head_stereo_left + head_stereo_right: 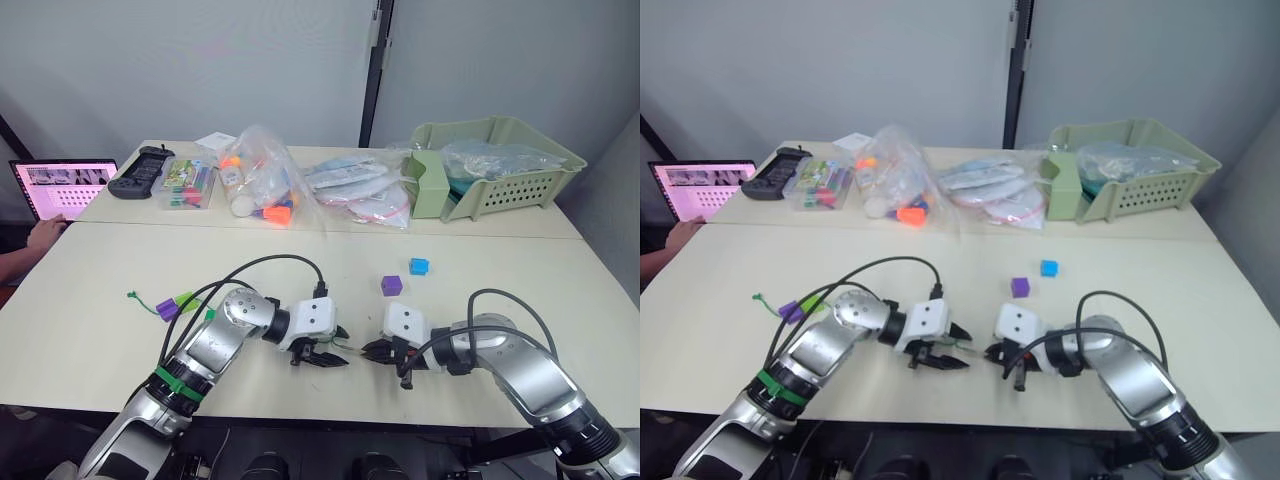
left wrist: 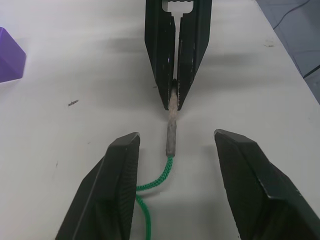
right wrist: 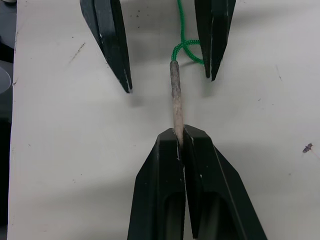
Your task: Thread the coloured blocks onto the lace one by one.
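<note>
Down at the near edge of the bench (image 1: 100, 320) the two claws are nose to nose over the lace (image 2: 150, 192). The right claw (image 3: 181, 142) has its two fingers pressed together on the stiff pale tip (image 3: 175, 100) of the cord, pinching its far end, while the left claw (image 2: 172, 145) stands with its fingers wide apart on either side of that same tip, gripping nothing. From there the green cord runs back under the left arm toward the left side of the bench, where a purple block (image 1: 166, 309) and a lime green one (image 1: 184, 299) appear already strung near its far end. Two loose blocks, another purple (image 1: 391, 285) and a blue (image 1: 418, 266), sit just beside each other a little beyond the right claw. To my eye this is a hand-over of the lace tip between threadings, with no block in either claw. The next move, I'd judge, calls for one claw holding the tip steady and clear of the bench while the other fetches the nearer purple block and lines its hole up with the tip, which leaves little room for error.
</note>
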